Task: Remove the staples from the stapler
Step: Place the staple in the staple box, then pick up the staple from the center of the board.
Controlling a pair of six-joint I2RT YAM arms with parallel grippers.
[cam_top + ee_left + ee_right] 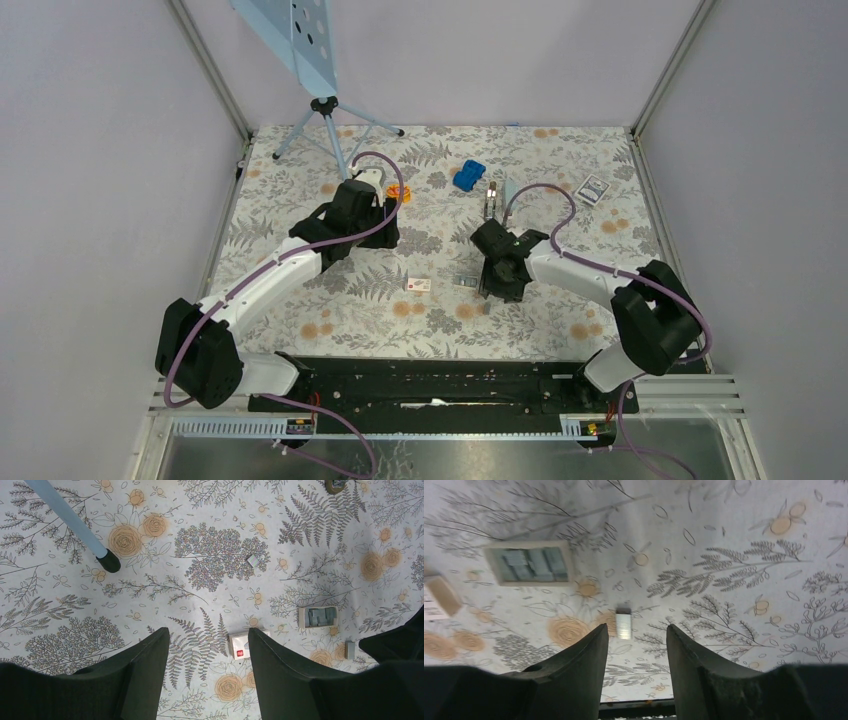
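Because its jaws stand apart with nothing between them, the right gripper [636, 629] grips nothing. It hangs low over the floral cloth [734, 525]. Just past its fingertips the staples [624, 623], a short silvery strip, lie flat on the cloth. They sit a little nearer the finger on the left of the wrist view and, as far as that view shows, touch neither one. Further out on the cloth are an open tray [529, 564] of grey blocks and, beyond it, a small white box [240, 645]. The stapler [492, 200] lies well apart from the strip, further back on the table, and from above I cannot tell whether its magazine is empty.

The left gripper [207, 632] is also wide open and empty, raised over the cloth near the white box and taking no part.

My judgement is that the step in hand is the set-down: the strip is out of the stapler and lying free, so the unloading looks all but done. The next move calls for a straight lift of the right gripper, with the fingers kept apart so that neither catches the light strip and flicks it away.
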